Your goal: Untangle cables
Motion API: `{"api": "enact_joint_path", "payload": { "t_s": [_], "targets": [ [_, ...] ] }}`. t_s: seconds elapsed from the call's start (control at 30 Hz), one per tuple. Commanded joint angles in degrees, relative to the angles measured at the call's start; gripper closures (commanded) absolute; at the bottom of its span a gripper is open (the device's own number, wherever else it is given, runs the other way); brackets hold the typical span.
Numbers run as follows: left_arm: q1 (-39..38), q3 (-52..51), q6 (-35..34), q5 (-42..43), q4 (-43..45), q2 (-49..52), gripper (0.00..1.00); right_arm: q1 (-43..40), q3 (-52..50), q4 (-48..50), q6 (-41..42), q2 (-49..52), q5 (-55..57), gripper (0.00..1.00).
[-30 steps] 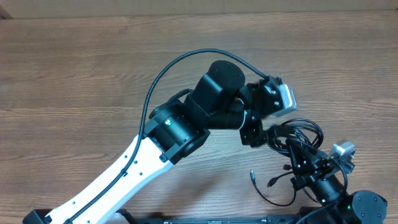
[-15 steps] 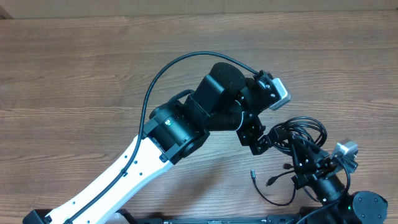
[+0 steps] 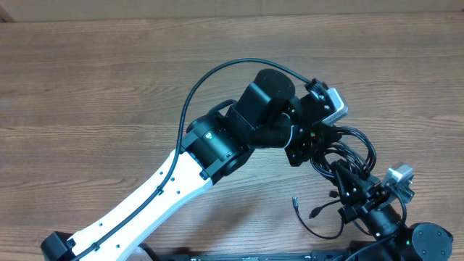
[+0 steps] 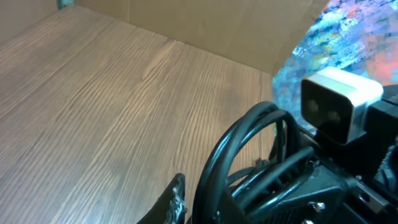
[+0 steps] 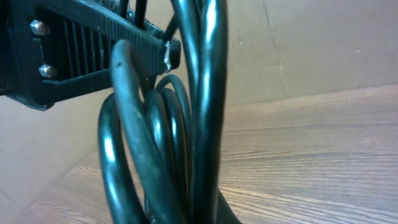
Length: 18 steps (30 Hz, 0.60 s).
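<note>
The cables (image 3: 353, 147) sit bunched at the lower right of the table (image 3: 87, 87) in the overhead view, between the two arms, with two plug ends (image 3: 296, 204) trailing loose on the wood. The right gripper (image 3: 341, 181) is clamped on the bundle. Its wrist view is crossed by glossy loops that leave the table and cardboard wall in plain view. The left gripper (image 3: 304, 150) is buried among the loops, and it cannot be told whether its jaws have closed on a strand. Only one fingertip (image 4: 176, 198) shows in its own view.

Wearing a white shell over the left arm's (image 3: 145, 210) long link | turning black at the rounded joint housings (image 3: 217, 145) | trailing a thick black wire (image 3: 190, 101) along that shell | carrying a silver-grey camera box (image 3: 335, 107) at the wrist | showing an all-black right gripper (image 3: 339, 176) below a second silver camera (image 3: 400, 175)
</note>
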Motion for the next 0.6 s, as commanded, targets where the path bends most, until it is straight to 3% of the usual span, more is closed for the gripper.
{"api": "enact_joint_path", "payload": {
  "t_s": [0.0, 0.07, 0.13, 0.33, 0.43, 0.57],
  "targets": [
    [-0.07, 1.38, -0.11, 3.37, 0.42, 0.42, 0.84, 0.09, 1.11, 0.79, -0.46, -0.11, -1.03, 0.96],
    [-0.07, 1.38, -0.09, 4.42, 0.42, 0.42, 0.85, 0.09, 1.11, 0.9, -0.44, -0.11, -1.03, 0.96],
    [-0.07, 1.38, -0.11, 4.79, 0.37, 0.42, 0.96, 0.09, 1.11, 0.9, -0.44, -0.11, -1.03, 0.96],
    [0.02, 1.38, -0.09, 7.63, 2.58, 0.42, 0.96, 0.09, 1.05, -1.03, -1.4, -0.11, 1.36, 0.96],
    [0.11, 1.38, -6.27, 15.17, 8.9, 0.42, 0.96, 0.09, 1.05, -4.5, -2.16, -0.11, 8.13, 0.96],
    [0.59, 1.38, -14.75, 17.64, 13.16, 0.42, 0.96, 0.09, 1.05, -5.44, -1.53, -0.11, 12.41, 0.96]
  ]
}}
